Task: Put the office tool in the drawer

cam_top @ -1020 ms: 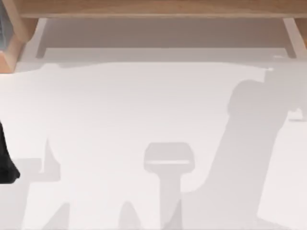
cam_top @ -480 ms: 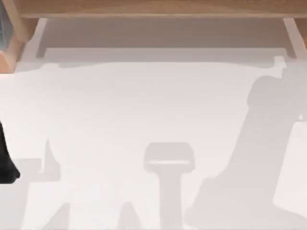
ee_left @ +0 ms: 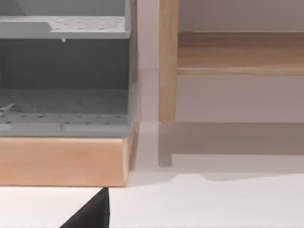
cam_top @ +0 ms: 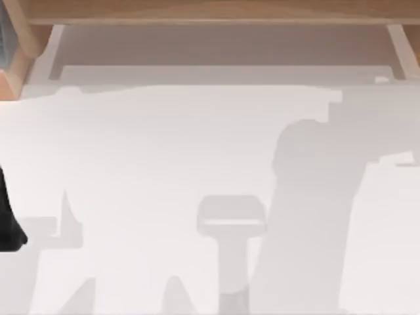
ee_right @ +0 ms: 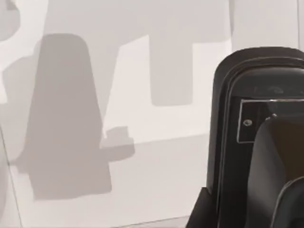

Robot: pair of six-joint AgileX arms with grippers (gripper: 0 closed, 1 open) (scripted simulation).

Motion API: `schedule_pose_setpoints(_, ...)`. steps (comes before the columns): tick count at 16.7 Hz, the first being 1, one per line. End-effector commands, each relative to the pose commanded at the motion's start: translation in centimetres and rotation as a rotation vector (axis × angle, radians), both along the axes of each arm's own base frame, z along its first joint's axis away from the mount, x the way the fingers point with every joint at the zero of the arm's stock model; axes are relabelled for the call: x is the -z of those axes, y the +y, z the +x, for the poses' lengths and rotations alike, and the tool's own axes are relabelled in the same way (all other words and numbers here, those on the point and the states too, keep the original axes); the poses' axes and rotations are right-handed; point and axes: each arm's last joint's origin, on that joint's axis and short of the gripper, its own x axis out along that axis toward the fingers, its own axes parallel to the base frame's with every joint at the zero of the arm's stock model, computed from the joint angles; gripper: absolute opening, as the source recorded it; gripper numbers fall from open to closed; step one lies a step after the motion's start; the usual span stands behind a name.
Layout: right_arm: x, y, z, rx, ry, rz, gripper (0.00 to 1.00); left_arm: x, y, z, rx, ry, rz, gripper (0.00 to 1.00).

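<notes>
A bare white desk carries arm shadows, with a wooden frame along its far edge and a grey drawer cabinet at far left. The office tool's place and both grippers' finger state cannot be told. Likely an early search step; next, the tool must be located and grasped.

Simulated office desk, white table, wooden shelf, grey drawer unit
</notes>
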Motion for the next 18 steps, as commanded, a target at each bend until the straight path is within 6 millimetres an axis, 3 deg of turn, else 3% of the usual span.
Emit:
schedule_pose_setpoints(4,-6.0,0.3,-2.0,0.087,-0.148,-0.061,0.00,0.0,0.0,0.0,0.000,0.000,0.000,1.00)
schedule_pose_setpoints(6,-7.2,0.6,-2.6,0.101,-0.175,-0.067,0.00,0.0,0.0,0.0,0.000,0.000,0.000,1.00)
schedule_pose_setpoints(8,-6.8,0.7,-2.6,0.100,-0.149,-0.055,0.00,0.0,0.0,0.0,0.000,0.000,0.000,1.00)
schedule_pose_setpoints(12,-2.2,0.6,-1.0,0.047,-0.027,-0.006,0.00,0.0,0.0,0.0,0.000,0.000,0.000,1.00)
schedule_pose_setpoints(18,8.4,0.1,1.6,-0.094,0.158,0.083,0.00,0.0,0.0,0.0,0.000,0.000,0.000,1.00)
